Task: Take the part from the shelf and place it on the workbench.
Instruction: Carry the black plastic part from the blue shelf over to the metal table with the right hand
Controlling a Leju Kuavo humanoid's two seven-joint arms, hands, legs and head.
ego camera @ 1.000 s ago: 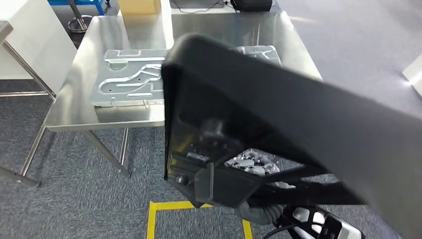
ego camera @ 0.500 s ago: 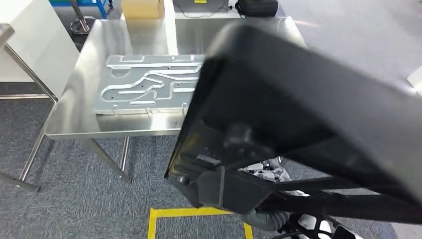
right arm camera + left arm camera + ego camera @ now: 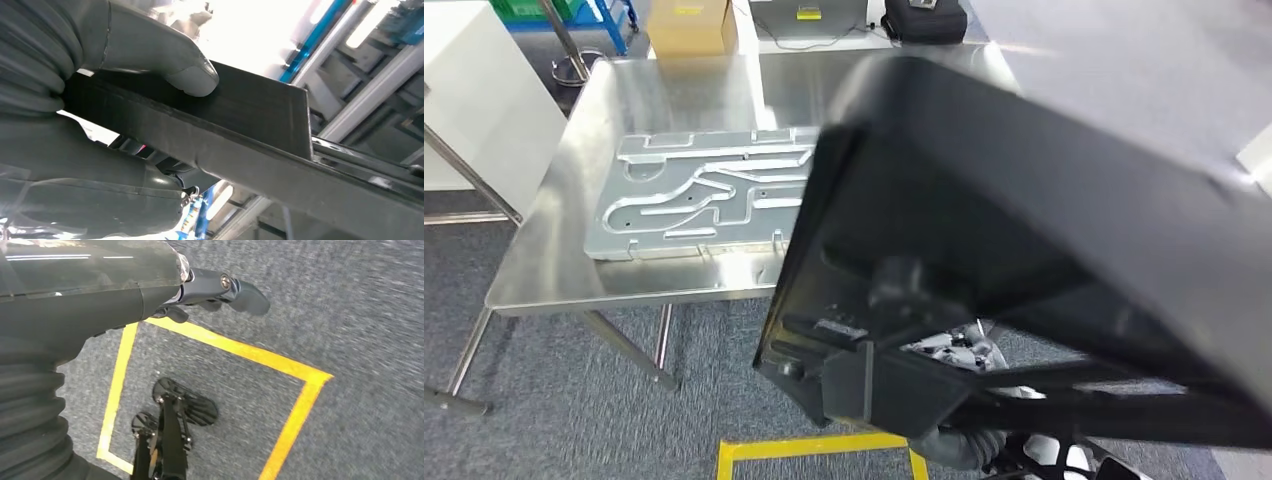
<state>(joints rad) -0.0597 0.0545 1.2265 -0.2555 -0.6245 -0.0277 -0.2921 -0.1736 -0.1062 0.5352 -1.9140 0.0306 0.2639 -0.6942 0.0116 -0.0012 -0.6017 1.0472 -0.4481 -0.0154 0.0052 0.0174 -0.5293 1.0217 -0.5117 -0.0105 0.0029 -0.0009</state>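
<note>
The part is a big black flat-sided housing (image 3: 1024, 240), held up close in the head view, where it hides the right half of the workbench. In the right wrist view my right hand (image 3: 100, 65) grips the part (image 3: 250, 125), its thumb (image 3: 187, 75) pressed on the part's flat face. The steel workbench (image 3: 674, 100) stands just ahead of me. My left hand (image 3: 215, 287) hangs over the carpet with its dark fingers loosely apart and nothing in them.
A grey grooved metal plate (image 3: 704, 195) lies on the workbench's near half. A cardboard box (image 3: 686, 25) and a black bag (image 3: 924, 18) sit at its far edge. A white cabinet (image 3: 474, 90) stands to the left. Yellow floor tape (image 3: 814, 448) marks a square at my feet.
The whole view has shifted as the camera moved: the workbench now sits more to the left in the picture. The black part stays in my right hand, further right in the picture.
</note>
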